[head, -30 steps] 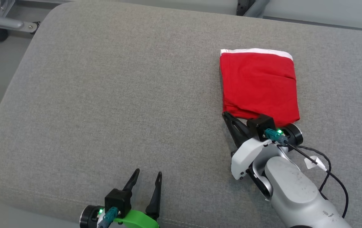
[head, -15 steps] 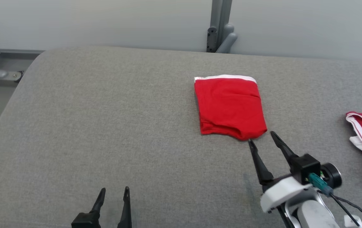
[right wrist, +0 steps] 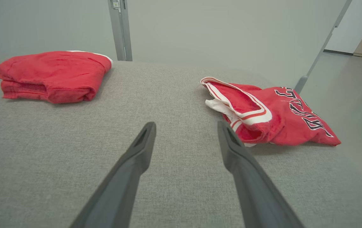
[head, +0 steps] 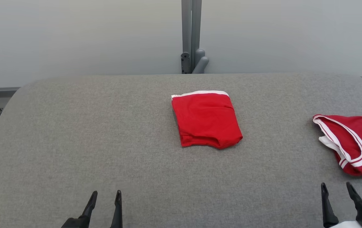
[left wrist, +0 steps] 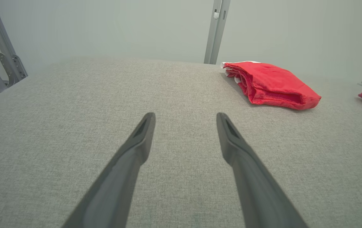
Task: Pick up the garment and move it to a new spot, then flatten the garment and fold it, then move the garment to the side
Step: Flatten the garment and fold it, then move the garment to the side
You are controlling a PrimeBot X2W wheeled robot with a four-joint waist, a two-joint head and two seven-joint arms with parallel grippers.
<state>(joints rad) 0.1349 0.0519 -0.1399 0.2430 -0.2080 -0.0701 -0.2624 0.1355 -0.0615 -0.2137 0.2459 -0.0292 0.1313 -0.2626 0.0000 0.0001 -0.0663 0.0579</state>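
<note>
Cushion of grey woven fabric (head: 89, 126), pale wall (head: 73, 38) behind. Folded red cloth garment (head: 206, 118) at twelve o'clock, crumpled red-and-white jersey (head: 352, 145) at three; left gripper (head: 106, 192), right gripper (head: 335, 183) gape empty.

Red jersey (right wrist: 282, 120): black white-outlined lettering, creased, not readable; perhaps numeral at one end.

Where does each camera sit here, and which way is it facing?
Head view: high on the robot, looking forward and down over the grey cushion at the folded red garment; left hand and right hand rise from the bottom edge.
Left wrist view: low over the cushion, looking along its two open fingers, garment ahead at upper right.
Right wrist view: low too, looking along its open fingers, garment upper left, red jersey right.
Shared: all three show the folded garment and the grey post behind the cushion.
</note>
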